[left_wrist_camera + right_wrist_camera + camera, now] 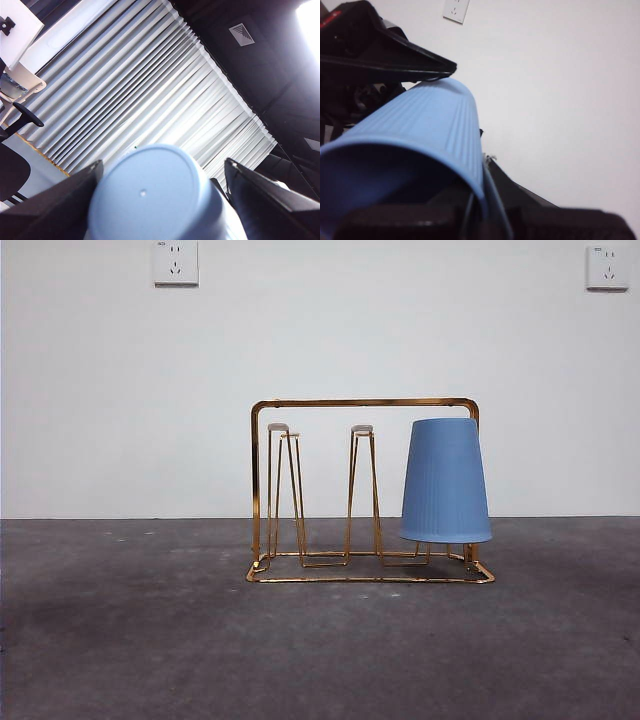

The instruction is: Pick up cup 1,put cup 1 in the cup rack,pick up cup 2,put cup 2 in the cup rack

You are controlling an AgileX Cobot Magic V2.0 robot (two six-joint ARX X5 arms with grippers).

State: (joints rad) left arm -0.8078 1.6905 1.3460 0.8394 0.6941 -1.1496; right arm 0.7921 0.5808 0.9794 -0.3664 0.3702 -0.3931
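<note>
Front view, cup rack: the gold wire cup rack [365, 402] stands on the dark worktop [150, 640], about midway between its side edges and towards the far edge by the white wall.
Front view, cup: a ribbed blue cup on the rack [445, 480] sits mouth down at the rack's end nearer the worktop's right edge, its base level with the top of the arched frame.
Front view, pegs: two bare pegs [280, 430] with whitish tips stand upright to the other side of that cup.
Front view, wall: two sockets [175, 262] sit high up, one near each top corner.
Front view, arms: neither shows.
Left wrist view, pincer: the left pincer [163, 165] is closing on a blue cup in the left pincer [150, 200], closed base towards the camera, one jaw on each side.
Left wrist view, background: pale slatted blinds [150, 85].
Right wrist view, pincer: the right pincer [470, 115] grips a blue cup in the right pincer [420, 130], which lies sideways with its mouth towards the camera, one jaw inside and one outside.
Right wrist view, background: white wall with a socket.
</note>
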